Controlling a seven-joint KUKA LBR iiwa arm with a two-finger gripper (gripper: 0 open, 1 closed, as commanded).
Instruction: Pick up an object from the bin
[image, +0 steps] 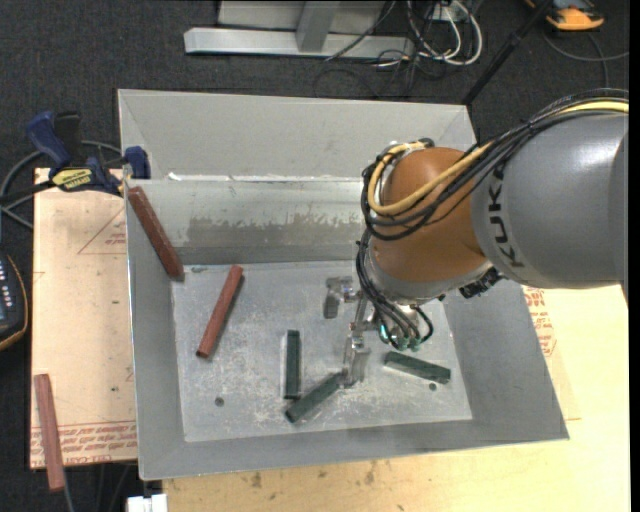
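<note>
Nearest the front wall of the grey metal bin lies a dark green bar, slanted, its left end low and its right end raised toward the middle of the floor. The claw stands right at that raised right end, pointing down at it. Whether the claw is spread or pressed together cannot be told from this angle, nor whether it actually touches the bar.

Just left of the claw a second dark green bar lies nearly straight front to back, its near end close to the slanted one. To the right of the claw, a third green bar lies flat, tilted a little, apart from the other two.

Farther back and to the left a reddish-brown bar lies at an angle on the floor. Beyond it another reddish-brown bar leans along the left wall, up to the rim.

Above the claw hangs the rounded orange wrist cover, looped with yellow and black cables, carried by the grey arm from the right.
</note>
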